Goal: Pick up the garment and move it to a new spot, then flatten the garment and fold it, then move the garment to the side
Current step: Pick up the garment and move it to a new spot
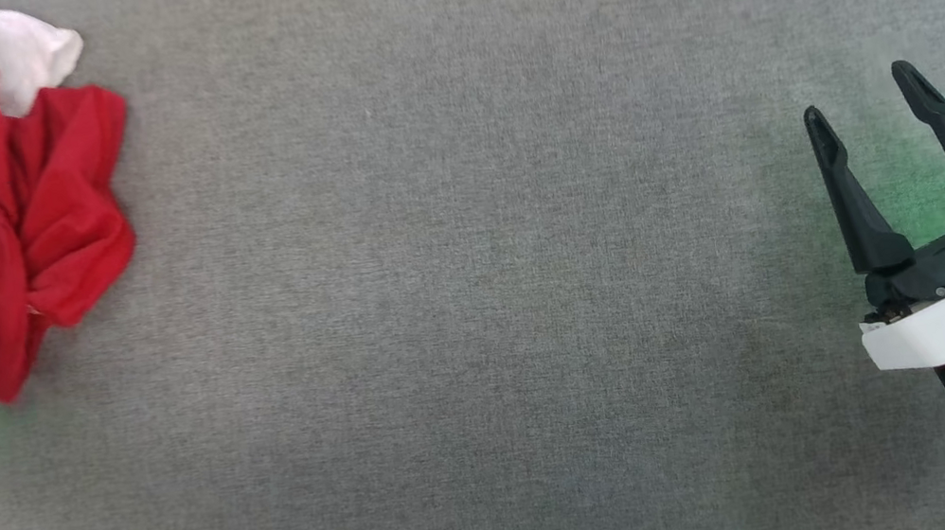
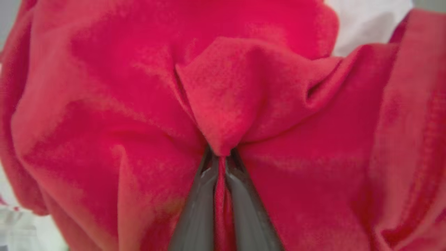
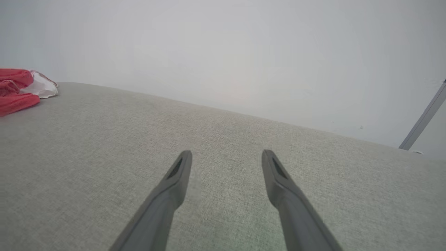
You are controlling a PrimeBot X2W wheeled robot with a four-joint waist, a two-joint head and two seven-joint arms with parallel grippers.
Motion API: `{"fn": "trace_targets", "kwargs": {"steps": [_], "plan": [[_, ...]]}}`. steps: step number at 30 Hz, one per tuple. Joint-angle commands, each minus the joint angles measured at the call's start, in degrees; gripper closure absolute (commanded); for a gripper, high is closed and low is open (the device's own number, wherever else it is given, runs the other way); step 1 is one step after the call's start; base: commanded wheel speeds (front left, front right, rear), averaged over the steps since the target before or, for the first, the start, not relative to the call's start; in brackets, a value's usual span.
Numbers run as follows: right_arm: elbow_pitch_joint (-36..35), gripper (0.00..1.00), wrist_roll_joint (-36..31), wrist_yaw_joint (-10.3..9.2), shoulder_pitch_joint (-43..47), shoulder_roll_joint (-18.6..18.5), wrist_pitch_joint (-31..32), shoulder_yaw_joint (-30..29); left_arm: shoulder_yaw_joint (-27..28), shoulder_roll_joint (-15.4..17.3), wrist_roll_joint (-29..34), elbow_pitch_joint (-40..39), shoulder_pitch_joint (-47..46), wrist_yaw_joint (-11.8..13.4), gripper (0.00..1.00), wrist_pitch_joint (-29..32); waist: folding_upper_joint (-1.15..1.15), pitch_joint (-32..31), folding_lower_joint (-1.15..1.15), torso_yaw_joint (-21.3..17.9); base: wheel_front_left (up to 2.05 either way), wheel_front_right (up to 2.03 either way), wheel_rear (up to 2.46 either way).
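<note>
Left gripper (image 2: 223, 162): I have it pinching a fold of the garment (image 1: 27, 186).
Right gripper (image 1: 858, 91): spread, idle.
Remaining: move, flatten, fold, set aside.

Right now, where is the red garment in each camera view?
Head view: garment crumpled in the upper left corner.
Left wrist view: garment close up, a fold pinched in the left claw at lower centre.
Right wrist view: garment small, at the far left edge.
Shared landmark: its white sleeve.
</note>
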Motion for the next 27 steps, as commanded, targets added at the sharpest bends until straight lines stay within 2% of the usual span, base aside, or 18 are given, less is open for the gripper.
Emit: {"fn": "trace_targets", "kwargs": {"steps": [1, 9, 13, 21, 27], "plan": [[0.37, 0.0, 0.26, 0.0, 0.31, 0.31, -0.28, 0.06, -0.37, -0.03, 0.84, -0.07, 1.51, -0.35, 1.0, -2.07, 0.0, -1.22, 0.0, 0.44, 0.0, 0.0, 0.0], [1.8, 0.0, 0.44, 0.0, 1.41, 1.58, -0.36, -0.55, -3.56, 3.0, 4.5, -3.84, -2.03, -1.84, 1.0, -10.42, 0.0, -7.07, 0.0, 1.78, 0.0, 0.0, 0.0], [1.74, 0.0, 0.58, -0.01, 2.7, 2.29, -0.37, -1.21, -5.05, 4.47, 5.77, -6.53, -3.92, -2.48, 1.0, -12.02, 0.0, -9.87, 0.0, 2.58, 0.0, 0.0, 0.0], [1.23, 0.0, 0.76, -0.01, 5.18, 3.79, -0.37, -2.64, -7.68, 6.49, 8.2, -15.24, -5.83, -3.08, 1.0, -11.36, 0.0, -14.92, 0.0, 3.84, 0.0, 0.0, 0.0], [0.34, 0.0, 0.74, 0.0, 6.91, 5.14, -0.38, -3.99, -8.65, 8.06, 8.16, -25.46, -3.45, -2.74, 1.0, -6.87, 0.0, -18.07, 0.0, 4.1, 0.0, 0.0, 0.0]]}}
